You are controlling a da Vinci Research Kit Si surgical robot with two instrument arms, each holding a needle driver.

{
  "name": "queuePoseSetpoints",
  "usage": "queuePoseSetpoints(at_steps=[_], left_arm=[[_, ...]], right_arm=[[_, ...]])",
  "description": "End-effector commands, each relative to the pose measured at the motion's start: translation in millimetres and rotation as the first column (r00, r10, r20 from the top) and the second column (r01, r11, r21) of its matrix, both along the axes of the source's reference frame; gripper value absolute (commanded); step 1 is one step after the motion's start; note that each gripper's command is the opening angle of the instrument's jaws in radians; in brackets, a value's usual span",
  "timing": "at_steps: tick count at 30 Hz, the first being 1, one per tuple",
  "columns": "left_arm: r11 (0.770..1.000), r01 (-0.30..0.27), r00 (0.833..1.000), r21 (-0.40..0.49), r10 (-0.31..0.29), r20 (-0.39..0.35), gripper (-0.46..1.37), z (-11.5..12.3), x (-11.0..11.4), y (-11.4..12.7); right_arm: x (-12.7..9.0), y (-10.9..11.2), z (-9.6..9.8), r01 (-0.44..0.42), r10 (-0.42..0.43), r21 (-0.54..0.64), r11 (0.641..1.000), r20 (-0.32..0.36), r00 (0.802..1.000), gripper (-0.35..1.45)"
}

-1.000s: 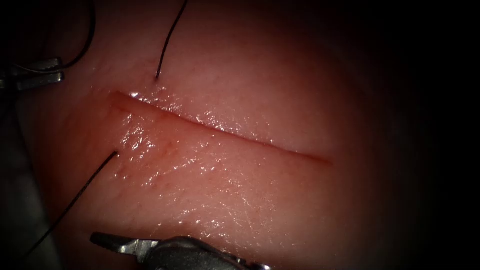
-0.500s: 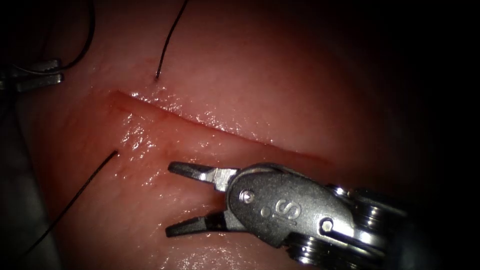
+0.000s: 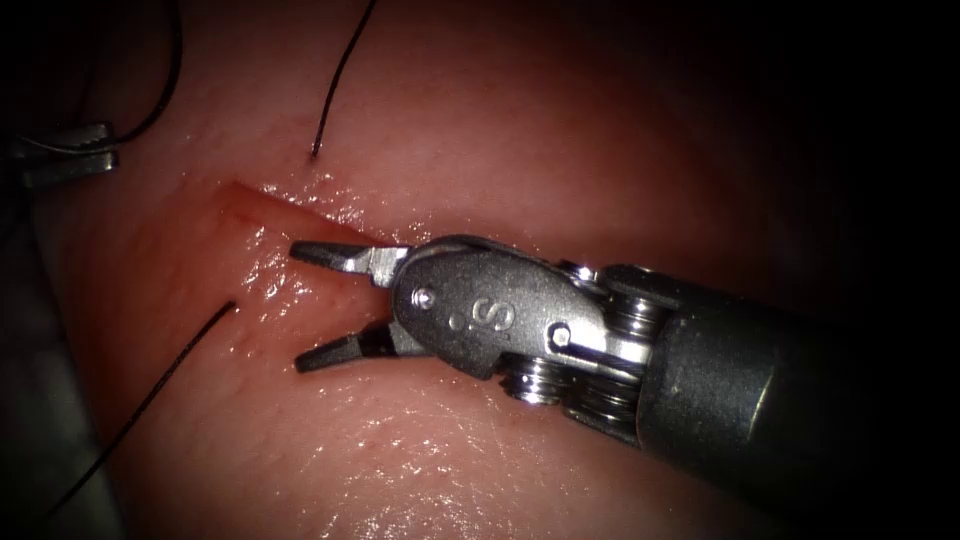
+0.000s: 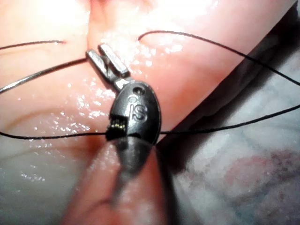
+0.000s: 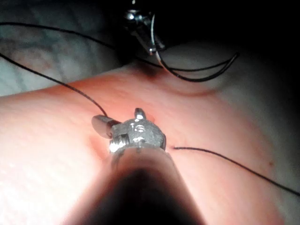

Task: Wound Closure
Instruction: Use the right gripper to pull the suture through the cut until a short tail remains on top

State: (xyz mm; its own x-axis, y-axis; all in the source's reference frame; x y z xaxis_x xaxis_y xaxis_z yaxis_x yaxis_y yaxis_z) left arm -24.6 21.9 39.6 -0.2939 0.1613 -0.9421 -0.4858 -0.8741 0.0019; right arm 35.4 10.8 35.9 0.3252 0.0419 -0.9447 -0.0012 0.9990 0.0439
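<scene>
Needle (image 5: 197, 72): held near one end in the left tool's (image 5: 149, 44) closed jaws, over the tissue, near its upper-left edge | right tool (image 3: 300, 305): jaws apart, empty, over the cut (image 3: 270, 205) | thread (image 3: 335, 85) enters tissue both sides of cut, ends cut off by frame.

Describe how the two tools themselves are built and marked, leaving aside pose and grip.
The right tool has two slim grey metal jaws with darker tips, hinged in a rounded steel head stamped with a dot and an "S". Behind it sit stacked shiny discs and a dark, thick round shaft. The left tool has flat ribbed steel jaws on an oval grey head marked "IS".
</scene>
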Motion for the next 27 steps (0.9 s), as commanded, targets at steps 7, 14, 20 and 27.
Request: queuePoseSetpoints(at_steps=[7,14,20,27], left_arm=[[1.0,-0.01,1.0,0.003,0.01,0.002,-0.35,-0.1,0.0,-0.1],[1.0,-0.011,1.0,0.003,0.011,0.002,-0.35,-0.2,0.2,-0.2],[1.0,-0.012,1.0,0.003,0.012,0.002,-0.35,-0.3,0.3,-0.2],[1.0,-0.012,1.0,0.003,0.012,0.002,-0.35,-0.3,0.3,-0.3]], right_arm=[[2.0,-1.2,3.1,0.037,-0.037,-0.027,0.999,0.0,0.999,1.33],[3.7,-2.2,5.2,0.041,-0.041,-0.039,0.998,0.006,0.999,1.33],[4.7,-2.6,6.1,0.041,-0.041,-0.038,0.998,0.001,0.999,1.32],[5.3,-2.8,6.8,0.043,-0.043,-0.043,0.998,0.007,0.999,1.27]])
